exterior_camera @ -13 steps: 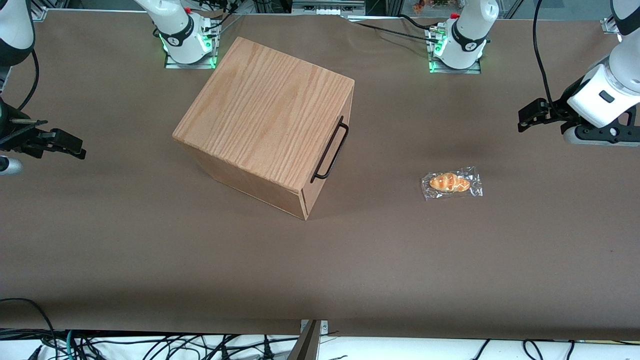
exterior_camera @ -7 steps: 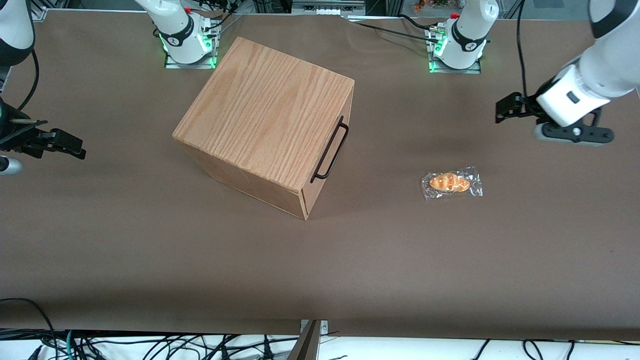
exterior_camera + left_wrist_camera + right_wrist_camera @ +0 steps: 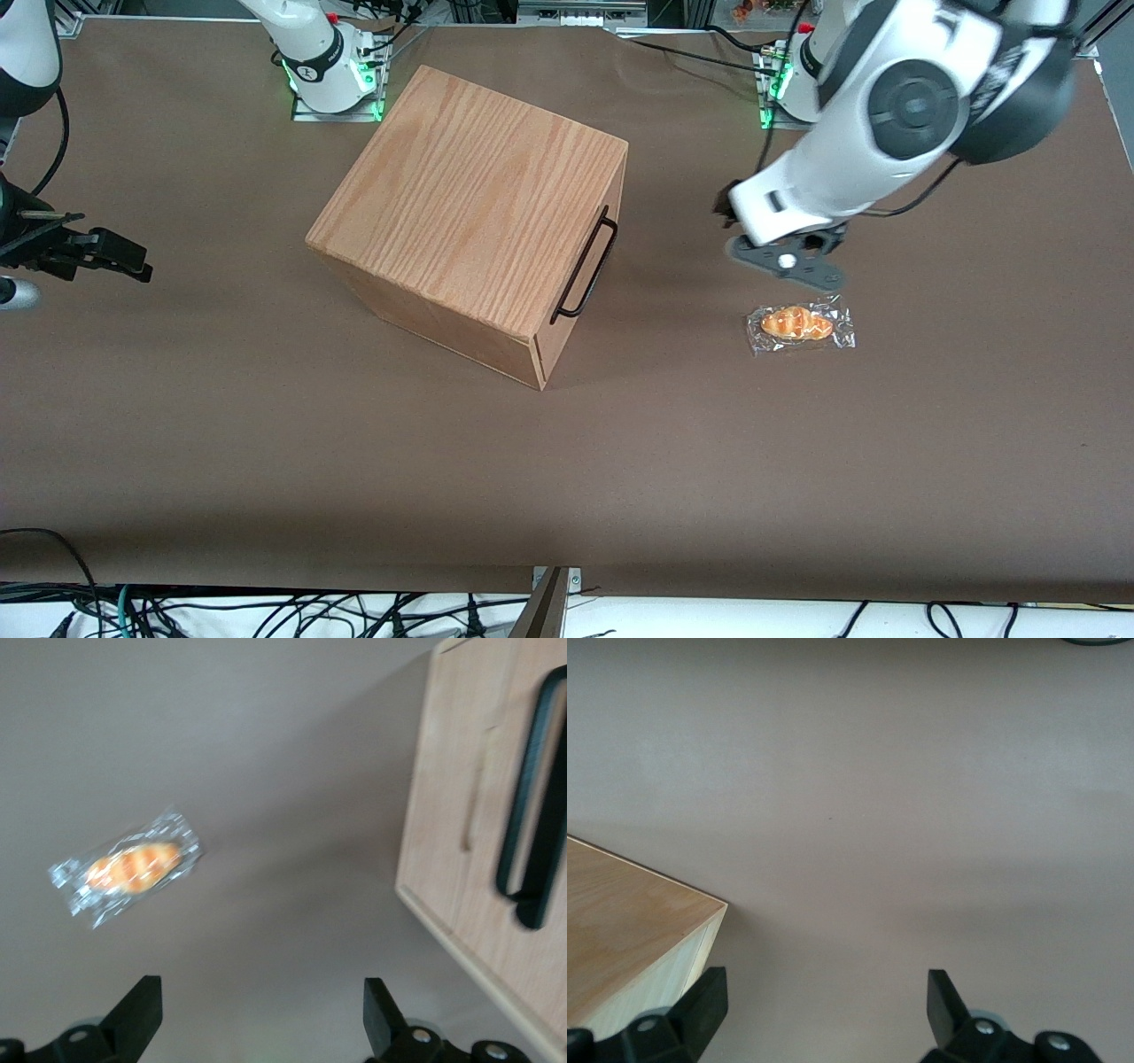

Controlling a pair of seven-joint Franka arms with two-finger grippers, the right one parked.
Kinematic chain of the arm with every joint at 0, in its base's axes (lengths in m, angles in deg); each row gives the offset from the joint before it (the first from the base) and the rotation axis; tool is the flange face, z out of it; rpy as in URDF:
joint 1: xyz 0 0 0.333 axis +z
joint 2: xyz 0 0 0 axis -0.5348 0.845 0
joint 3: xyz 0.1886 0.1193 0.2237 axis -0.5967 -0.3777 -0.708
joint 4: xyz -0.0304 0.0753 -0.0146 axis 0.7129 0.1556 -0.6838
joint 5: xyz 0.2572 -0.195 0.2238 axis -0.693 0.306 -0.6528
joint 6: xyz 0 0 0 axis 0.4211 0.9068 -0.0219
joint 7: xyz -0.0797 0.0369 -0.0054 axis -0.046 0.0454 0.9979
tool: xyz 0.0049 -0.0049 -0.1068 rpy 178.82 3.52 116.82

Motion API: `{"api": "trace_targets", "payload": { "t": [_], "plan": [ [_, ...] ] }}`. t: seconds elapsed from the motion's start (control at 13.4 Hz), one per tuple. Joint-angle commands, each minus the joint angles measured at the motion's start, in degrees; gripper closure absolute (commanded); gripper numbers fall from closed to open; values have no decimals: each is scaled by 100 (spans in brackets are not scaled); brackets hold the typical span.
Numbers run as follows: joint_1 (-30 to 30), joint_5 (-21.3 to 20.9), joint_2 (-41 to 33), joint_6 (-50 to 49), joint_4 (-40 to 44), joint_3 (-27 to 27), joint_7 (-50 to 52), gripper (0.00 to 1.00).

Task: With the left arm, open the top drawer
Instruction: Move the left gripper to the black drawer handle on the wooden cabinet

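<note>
Oak box (image 3: 469,213) on the brown bench (image 3: 266,461), its top drawer (image 3: 461,815) shut, the black bar handle (image 3: 586,268) facing your working arm's end. Your left arm (image 3: 895,115) holds the tool (image 3: 261,1014) above bare bench, near the drawer front but apart from it, fingers (image 3: 142,1010) spread with nothing between them. A wrapped bread roll (image 3: 800,325) lies just beside the tool, nearer the front camera, clear of the handle.
</note>
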Motion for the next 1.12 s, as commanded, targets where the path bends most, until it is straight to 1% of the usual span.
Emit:
{"api": "trace_targets", "payload": {
  "t": [0.0, 0.22, 0.52, 0.9, 1.05],
  "plan": [
    [-369, 213, 603, 312, 739, -56, 69, 0],
    [-432, 652, 840, 1113, 713, -56, 61, 0],
    [-678, 724, 1175, 1764, 678, -47, -19, 0],
    [-775, 812, 1377, 1818, 643, -47, -378, 0],
    [-775, 1030, 1421, 1818, 643, -47, -502, 0]
  ]
}}
